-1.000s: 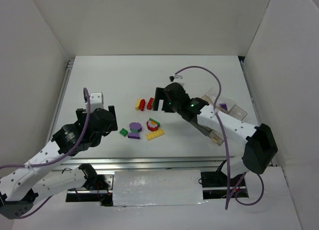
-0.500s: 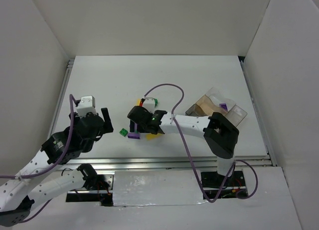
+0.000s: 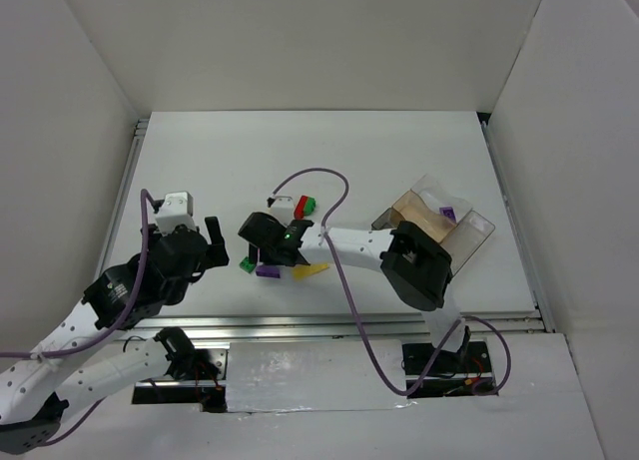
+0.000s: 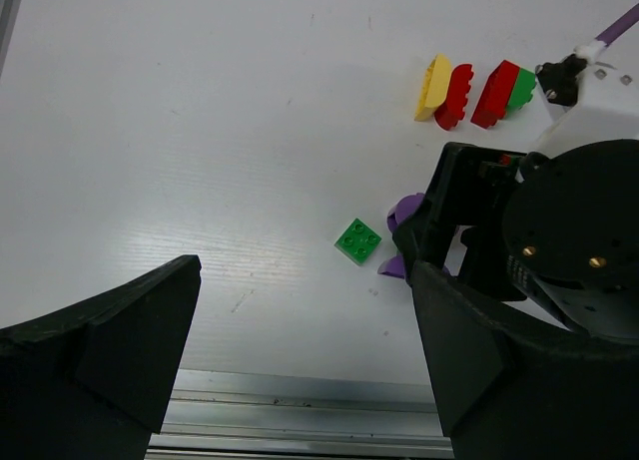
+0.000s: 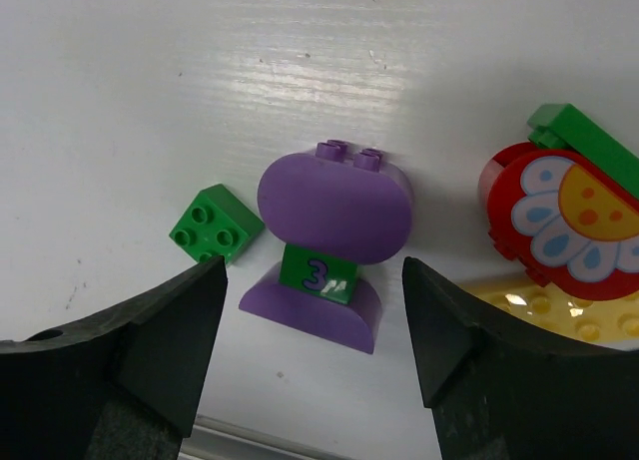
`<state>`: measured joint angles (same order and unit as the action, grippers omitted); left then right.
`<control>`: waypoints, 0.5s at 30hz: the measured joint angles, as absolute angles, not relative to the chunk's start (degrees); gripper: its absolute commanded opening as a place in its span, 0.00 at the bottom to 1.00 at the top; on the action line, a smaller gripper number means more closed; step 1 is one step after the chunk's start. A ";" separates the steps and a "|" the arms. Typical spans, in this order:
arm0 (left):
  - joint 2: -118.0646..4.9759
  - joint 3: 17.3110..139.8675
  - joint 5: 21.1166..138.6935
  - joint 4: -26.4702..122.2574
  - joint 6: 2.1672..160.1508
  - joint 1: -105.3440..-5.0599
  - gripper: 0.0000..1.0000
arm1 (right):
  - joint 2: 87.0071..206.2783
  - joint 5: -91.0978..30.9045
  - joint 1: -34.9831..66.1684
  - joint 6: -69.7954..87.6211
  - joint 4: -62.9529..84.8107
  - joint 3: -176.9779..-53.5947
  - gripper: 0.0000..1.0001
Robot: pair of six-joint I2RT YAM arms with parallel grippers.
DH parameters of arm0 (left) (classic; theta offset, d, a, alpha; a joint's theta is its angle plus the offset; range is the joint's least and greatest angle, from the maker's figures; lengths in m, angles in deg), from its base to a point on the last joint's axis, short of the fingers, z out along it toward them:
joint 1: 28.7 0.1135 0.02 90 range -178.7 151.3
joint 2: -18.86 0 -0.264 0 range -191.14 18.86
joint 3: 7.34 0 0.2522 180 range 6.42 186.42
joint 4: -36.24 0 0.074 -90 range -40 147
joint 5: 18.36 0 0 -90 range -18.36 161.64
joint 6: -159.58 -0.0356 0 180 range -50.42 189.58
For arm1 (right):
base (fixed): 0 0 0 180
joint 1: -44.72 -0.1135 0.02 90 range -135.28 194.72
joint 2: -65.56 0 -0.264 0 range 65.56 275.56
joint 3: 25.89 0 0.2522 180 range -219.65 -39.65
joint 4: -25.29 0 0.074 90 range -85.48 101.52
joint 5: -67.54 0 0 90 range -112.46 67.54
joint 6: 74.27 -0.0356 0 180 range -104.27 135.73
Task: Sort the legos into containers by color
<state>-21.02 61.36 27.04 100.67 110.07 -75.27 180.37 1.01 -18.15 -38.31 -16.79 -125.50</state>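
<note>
My right gripper [image 3: 262,250] is open and hangs low over the round purple piece [image 5: 335,206]. That piece lies on the table with a green "3" tile and a purple base, and it sits between my fingers [image 5: 130,350] without touching them. A small green brick [image 5: 215,225] lies just left of it, also visible from above [image 3: 246,264]. A red flower piece [image 5: 569,226] and the flat yellow plate [image 5: 559,315] lie to its right. My left gripper [image 3: 216,238] is open and empty, left of the green brick [image 4: 358,240]. The clear organizer box [image 3: 404,209] stands at the right.
A row of yellow [image 4: 432,87], red [image 4: 457,96], red [image 4: 496,93] and green [image 4: 521,89] bricks lies behind the group. One purple brick [image 3: 447,214] lies in the organizer box. The table's metal front rail [image 4: 300,400] is just below my left gripper. White walls enclose the table.
My right gripper has swung left from the red bricks and come down over the purple piece. My left arm has drawn back a little to the left.
</note>
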 measured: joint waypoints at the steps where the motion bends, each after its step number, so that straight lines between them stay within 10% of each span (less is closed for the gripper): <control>1: -20.91 61.36 27.04 100.61 110.05 -75.27 0.99 | 181.02 1.12 -18.15 -38.34 -16.77 -126.02 0.76; 9: -20.64 61.36 27.59 99.84 109.81 -75.20 1.00 | 185.33 1.12 -18.20 -38.47 -17.60 -127.94 0.64; 15: -20.62 61.25 28.03 99.56 108.80 -75.01 0.99 | 185.68 1.36 -18.44 -38.75 -17.86 -127.94 0.36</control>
<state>-20.62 61.25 28.03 99.56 108.80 -75.01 185.68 1.36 -18.44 -38.75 -17.86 -127.94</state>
